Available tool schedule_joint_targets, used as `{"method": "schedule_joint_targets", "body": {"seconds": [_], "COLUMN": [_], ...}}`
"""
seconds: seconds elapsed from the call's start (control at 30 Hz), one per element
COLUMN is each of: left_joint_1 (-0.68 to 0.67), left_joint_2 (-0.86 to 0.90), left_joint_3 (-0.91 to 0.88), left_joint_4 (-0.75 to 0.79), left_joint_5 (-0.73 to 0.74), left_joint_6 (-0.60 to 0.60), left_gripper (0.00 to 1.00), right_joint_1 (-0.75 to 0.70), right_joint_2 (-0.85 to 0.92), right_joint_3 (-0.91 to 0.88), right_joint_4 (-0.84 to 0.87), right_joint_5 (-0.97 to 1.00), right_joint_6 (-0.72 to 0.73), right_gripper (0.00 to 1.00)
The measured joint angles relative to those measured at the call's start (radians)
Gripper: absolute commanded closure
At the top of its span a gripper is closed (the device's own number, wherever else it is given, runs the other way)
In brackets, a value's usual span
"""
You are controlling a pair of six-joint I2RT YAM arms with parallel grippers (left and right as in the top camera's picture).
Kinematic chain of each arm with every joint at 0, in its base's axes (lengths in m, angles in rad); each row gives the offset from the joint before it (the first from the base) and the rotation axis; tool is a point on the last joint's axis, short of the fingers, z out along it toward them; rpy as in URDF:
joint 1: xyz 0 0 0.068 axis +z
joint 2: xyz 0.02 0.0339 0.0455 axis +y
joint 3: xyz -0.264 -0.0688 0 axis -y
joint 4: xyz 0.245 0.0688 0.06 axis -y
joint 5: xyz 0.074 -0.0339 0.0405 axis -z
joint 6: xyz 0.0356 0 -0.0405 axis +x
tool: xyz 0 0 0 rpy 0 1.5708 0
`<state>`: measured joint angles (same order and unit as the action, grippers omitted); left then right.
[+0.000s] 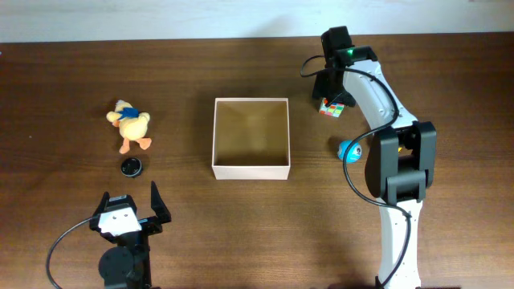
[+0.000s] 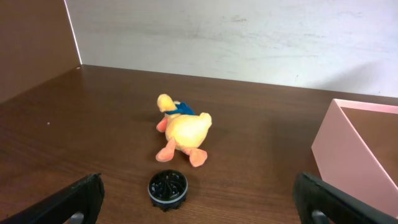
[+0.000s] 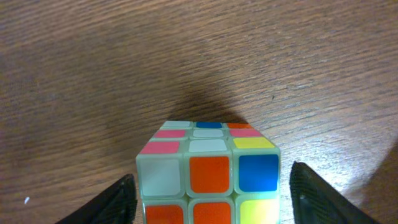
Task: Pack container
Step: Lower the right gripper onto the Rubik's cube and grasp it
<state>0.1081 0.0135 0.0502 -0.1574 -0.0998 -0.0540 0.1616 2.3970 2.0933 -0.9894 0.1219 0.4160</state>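
The container [image 1: 250,169] is a square shallow box with white walls and a tan inside, at the table's middle; nothing shows inside it. Its pale wall also shows in the left wrist view [image 2: 348,155]. My right gripper [image 1: 332,103] is open around a colourful puzzle cube [image 1: 331,107], right of the box. In the right wrist view the cube [image 3: 210,177] sits between the spread fingers [image 3: 214,211] with gaps on both sides. My left gripper [image 1: 128,210] is open and empty at the front left, its fingers spread [image 2: 202,205].
A yellow plush duck [image 1: 131,125] lies at the left, also in the left wrist view [image 2: 183,130]. A small black round disc [image 1: 131,167] lies just in front of it [image 2: 167,188]. A small blue toy [image 1: 348,149] lies beside the right arm.
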Motion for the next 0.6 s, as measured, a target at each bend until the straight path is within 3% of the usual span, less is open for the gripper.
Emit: {"method": "schedule_joint_targets", "body": {"seconds": [0.33,0.6], "left_joint_1": [0.000,0.000], "left_joint_2": [0.000,0.000], "left_joint_3": [0.000,0.000], "left_joint_4": [0.000,0.000], "left_joint_5": [0.000,0.000], "left_joint_6": [0.000,0.000], "left_gripper": [0.01,0.01], "right_joint_1": [0.000,-0.008], "right_joint_2": [0.000,0.000], "right_joint_3": [-0.022,-0.022], "right_joint_4": [0.011,0.011], "right_joint_5": [-0.019,-0.031], "right_joint_6": [-0.137,-0.171], "right_gripper": [0.38,0.56]}}
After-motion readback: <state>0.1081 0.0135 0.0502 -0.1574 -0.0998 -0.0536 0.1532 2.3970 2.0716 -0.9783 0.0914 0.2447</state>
